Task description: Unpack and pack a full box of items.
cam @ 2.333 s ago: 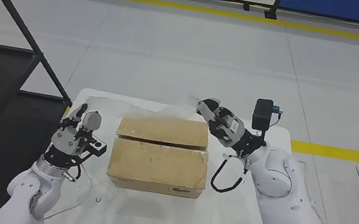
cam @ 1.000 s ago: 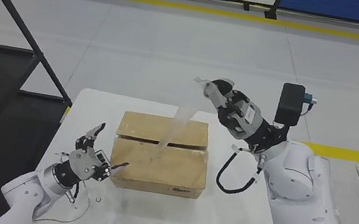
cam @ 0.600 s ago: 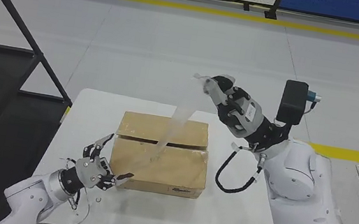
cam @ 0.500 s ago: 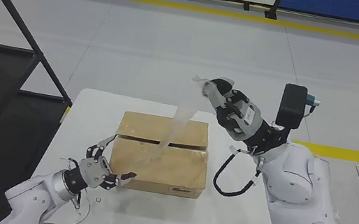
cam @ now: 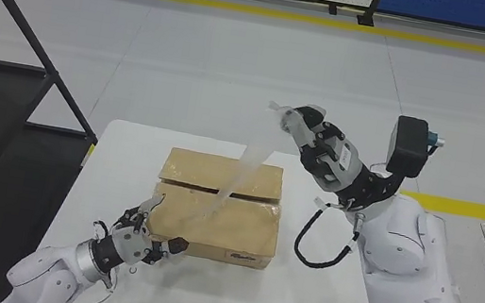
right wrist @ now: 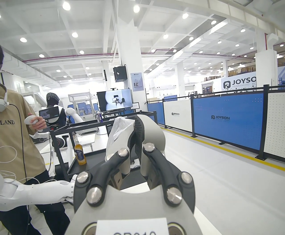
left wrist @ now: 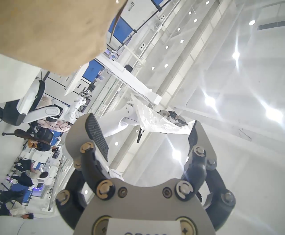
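Note:
A brown cardboard box lies closed on the white table. My right gripper is held high above the box's far right corner, shut on the upper end of a clear plastic film that hangs in a strip down past the seam in the box's top. In the right wrist view the film bunches between the closed fingers of the gripper. My left gripper is low at the box's front left corner, open and empty. The left wrist view looks up past its gripper at the box's side and the film.
A black metal frame stands off the table's left side. Free table surface lies in front of the box and to its right. A yellow floor line runs behind the right arm.
My right gripper has risen from the box's far right corner, drawing the plastic film up into a long strip. My left arm swung from the box's left side to its front left corner.

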Tool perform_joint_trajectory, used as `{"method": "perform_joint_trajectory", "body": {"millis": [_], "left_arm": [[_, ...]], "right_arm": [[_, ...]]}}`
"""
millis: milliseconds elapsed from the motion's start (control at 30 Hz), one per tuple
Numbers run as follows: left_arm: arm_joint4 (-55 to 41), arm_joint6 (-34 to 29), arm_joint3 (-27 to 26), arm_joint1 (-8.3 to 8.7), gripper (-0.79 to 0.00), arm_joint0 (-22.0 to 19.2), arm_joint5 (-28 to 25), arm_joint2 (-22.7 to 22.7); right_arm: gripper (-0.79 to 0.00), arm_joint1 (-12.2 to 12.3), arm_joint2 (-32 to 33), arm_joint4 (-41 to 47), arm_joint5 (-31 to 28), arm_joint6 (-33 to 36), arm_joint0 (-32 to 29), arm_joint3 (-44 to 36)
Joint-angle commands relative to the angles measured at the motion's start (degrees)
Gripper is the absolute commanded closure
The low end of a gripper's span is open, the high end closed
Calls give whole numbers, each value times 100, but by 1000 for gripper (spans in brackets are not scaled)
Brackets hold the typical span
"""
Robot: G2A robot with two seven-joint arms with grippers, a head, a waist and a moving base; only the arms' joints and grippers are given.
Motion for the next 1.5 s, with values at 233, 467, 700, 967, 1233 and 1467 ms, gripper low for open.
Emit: {"method": "perform_joint_trajectory", "body": {"millis": [233,467,700,967,1233,1467], "left_arm": [[732,684,-856,62,-754,534,-526,-367],[1687,1003,-1018,115,-606,626,-747,-415],[2425,730,-893,136,-523,449,-1309,-93],[2506,359,-657,132,-496,271,-1660,184],[2487,267,-536,129,0,145,-1747,332],[2293,221,-512,140,0,155,-1787,231]], "right_arm": [[0,19,16,176,-156,-42,5,-28],[0,20,-35,199,-247,-121,28,-17],[0,13,-124,173,-246,-181,64,-23],[0,9,-192,147,-203,-202,66,-63],[0,10,-233,149,-153,-168,92,-61],[0,20,-207,200,-183,-145,123,47]]}}
